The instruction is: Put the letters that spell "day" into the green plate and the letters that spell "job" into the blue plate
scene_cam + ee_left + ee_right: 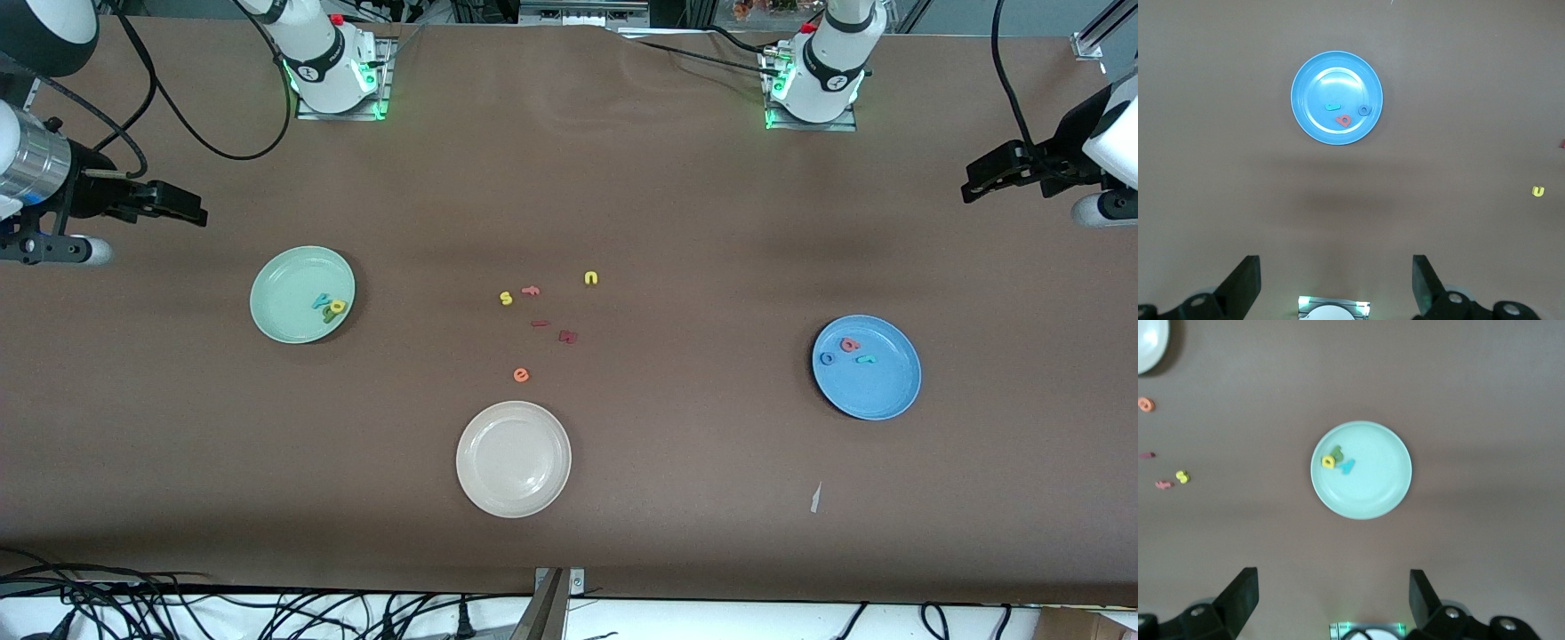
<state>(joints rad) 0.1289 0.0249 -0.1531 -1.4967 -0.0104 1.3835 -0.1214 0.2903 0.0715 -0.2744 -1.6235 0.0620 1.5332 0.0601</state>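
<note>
Yellow a [339, 306], green d [329, 316], teal y [320, 300] in green plate [276, 311]. j [865, 359], o [827, 358], b [850, 344] in blue plate [889, 400]. Task looks done. Left end effector [1335, 283] and right end effector [1333, 600] wide open, empty, hanging high over table ends.

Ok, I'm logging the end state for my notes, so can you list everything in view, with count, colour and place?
green plate: one, mint green, toward the right arm's end.
"day" letters: three, yellow, green, teal, in the green plate.
blue plate: one, sky blue, toward the left arm's end.
"job" letters: three, teal, blue, salmon red, in the blue plate.
white plate: one, cream, nearest the front camera.
loose letters: six, yellow, orange, reds, mid-table.
left gripper: open, waiting above its end.
right gripper: open, waiting above its end.
</note>
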